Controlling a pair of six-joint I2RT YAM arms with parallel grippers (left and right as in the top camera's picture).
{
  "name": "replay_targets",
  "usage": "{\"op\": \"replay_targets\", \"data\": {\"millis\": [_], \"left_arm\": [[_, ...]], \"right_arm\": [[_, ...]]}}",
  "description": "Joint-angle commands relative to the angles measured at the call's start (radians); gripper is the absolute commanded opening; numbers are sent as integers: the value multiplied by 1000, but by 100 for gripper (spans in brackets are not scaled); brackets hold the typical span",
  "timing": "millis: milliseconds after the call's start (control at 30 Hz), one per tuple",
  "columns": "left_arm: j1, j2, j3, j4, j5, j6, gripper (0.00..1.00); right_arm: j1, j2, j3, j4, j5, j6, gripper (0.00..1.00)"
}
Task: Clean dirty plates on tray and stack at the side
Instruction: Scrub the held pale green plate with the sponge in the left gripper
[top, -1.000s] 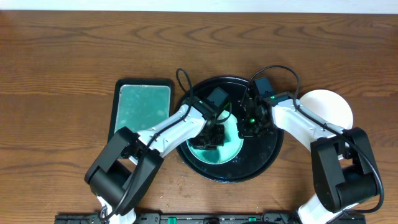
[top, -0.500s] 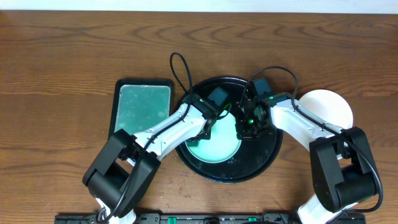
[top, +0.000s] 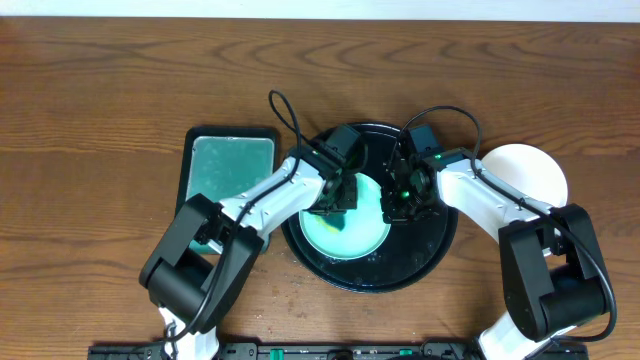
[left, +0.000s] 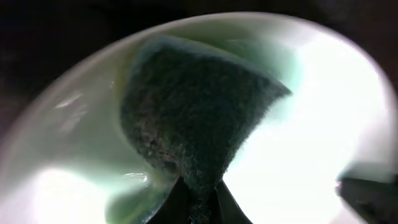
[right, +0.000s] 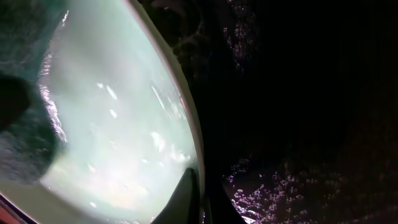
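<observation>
A pale mint-green plate lies on the round black tray. My left gripper is shut on a dark green sponge and presses it onto the plate. My right gripper is shut on the plate's right rim, one finger on the plate and one over the wet tray. A white plate lies on the table to the right of the tray, partly under my right arm. The third plate is not visible.
A rectangular black-rimmed tray with a teal pad lies left of the round tray. Cables loop above both wrists. The wood table extends around.
My left gripper has moved with the sponge up across the plate, from its lower part toward its top. My right gripper stays on the rim.
</observation>
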Motion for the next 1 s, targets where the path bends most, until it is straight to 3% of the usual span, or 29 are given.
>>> {"op": "replay_targets", "data": {"millis": [0,167,433,533,633,767,967], "left_arm": [[-49,114,-12,102,332,2,7],[-60,114,-12,187,388,25,8],[-68,114,-12,185,576,37,8],[-71,114,-12,130,571,44,8],[-66,112,-12,24,443,43,7],[-48,105,-11,-132,125,-1,7],[15,99,-2,-257,-194,-6,7]], "right_arm": [[9,25,-8,8,33,-7,1],[9,25,-8,7,33,-7,1],[9,25,-8,8,33,-7,1],[9,25,-8,8,33,-7,1],[9,25,-8,8,33,-7,1],[9,25,-8,9,33,-7,1],[9,25,-8,19,33,-7,1]]}}
